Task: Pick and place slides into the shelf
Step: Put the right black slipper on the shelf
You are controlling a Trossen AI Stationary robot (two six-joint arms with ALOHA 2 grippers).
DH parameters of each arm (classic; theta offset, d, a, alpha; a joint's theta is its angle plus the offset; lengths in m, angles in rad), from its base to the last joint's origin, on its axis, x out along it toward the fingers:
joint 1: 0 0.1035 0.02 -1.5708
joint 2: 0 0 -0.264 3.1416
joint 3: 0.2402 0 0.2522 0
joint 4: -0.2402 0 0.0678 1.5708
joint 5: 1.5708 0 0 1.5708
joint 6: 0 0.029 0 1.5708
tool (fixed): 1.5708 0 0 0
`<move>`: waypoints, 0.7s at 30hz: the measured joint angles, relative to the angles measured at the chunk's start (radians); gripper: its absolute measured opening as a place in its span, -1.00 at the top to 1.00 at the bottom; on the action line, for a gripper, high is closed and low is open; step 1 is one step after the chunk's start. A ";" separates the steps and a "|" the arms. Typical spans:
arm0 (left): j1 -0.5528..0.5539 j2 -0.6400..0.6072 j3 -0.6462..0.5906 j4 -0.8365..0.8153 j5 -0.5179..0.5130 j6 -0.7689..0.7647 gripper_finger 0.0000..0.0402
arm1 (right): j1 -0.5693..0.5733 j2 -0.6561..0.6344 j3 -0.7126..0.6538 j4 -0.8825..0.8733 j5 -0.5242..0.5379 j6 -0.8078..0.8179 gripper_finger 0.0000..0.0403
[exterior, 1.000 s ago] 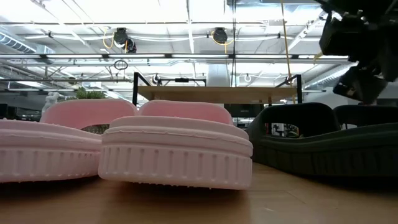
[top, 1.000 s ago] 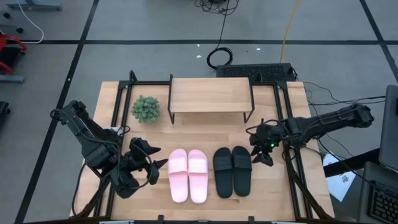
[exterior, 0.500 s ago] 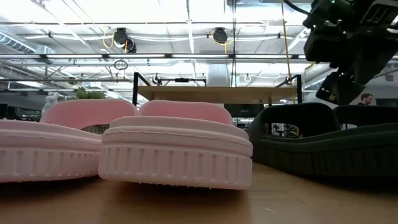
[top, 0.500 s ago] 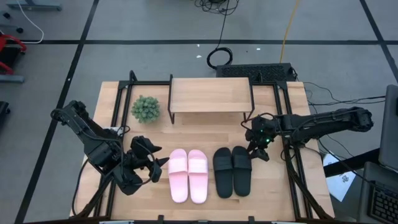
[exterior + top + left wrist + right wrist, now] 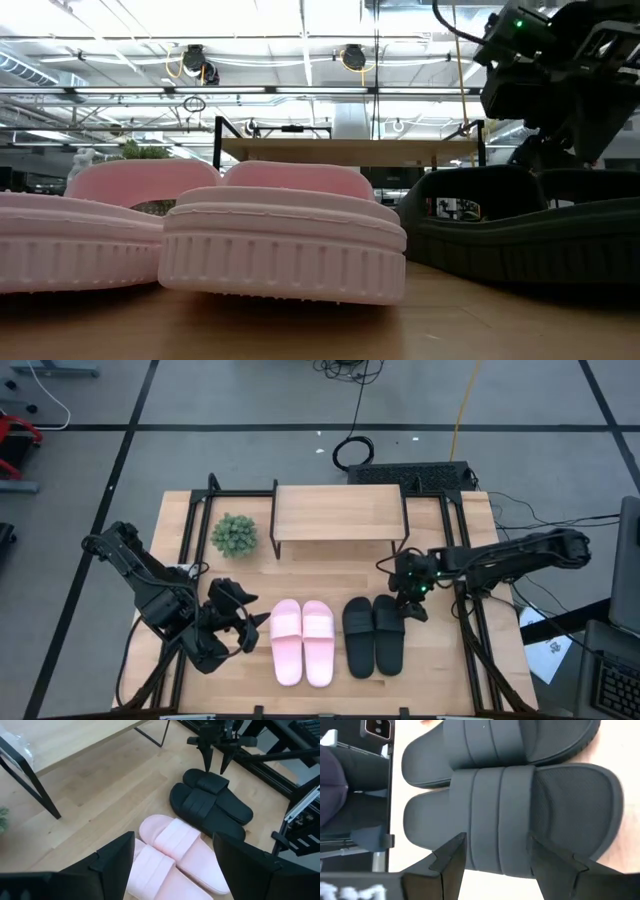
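Observation:
The light pink slides [image 5: 303,641] and the black slides [image 5: 374,635] lie side by side, soles down, on the table's near half. The shelf [image 5: 338,514] stands on its thin black legs at the far middle. My right gripper [image 5: 409,600] is open and hovers over the far end of the right-hand black slide [image 5: 510,815], one finger on either side of its wide strap, apart from it. From the left wrist view it shows as my right gripper [image 5: 215,762] pointing down above the black slides [image 5: 210,805]. My left gripper [image 5: 255,618] is open, left of the pink slides [image 5: 175,850].
A small potted plant [image 5: 233,535] stands left of the shelf. Black frame rails [image 5: 190,530] run along the table's left and right sides. Bare wood lies between the shelf and the slides. In the low view the pink slides [image 5: 280,240] fill the foreground, with the shelf [image 5: 345,150] behind.
My right gripper has moved toward the table's left and come down over the far end of the right-hand black slide, staying open. The slides have not moved.

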State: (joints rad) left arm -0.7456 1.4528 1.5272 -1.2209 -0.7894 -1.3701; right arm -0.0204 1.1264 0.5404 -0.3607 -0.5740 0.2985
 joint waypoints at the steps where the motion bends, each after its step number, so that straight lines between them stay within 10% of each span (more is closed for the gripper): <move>1: 0.000 0.000 0.000 -0.001 0.008 0.000 -0.35 | -0.001 0.009 0.000 0.002 -0.007 0.000 0.03; 21: 0.000 0.000 0.000 -0.006 0.032 -0.003 -0.35 | -0.020 0.073 0.000 0.036 -0.005 -0.031 0.03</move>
State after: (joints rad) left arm -0.7456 1.4528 1.5272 -1.2272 -0.7574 -1.3735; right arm -0.0408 1.1995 0.5404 -0.3249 -0.5789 0.2672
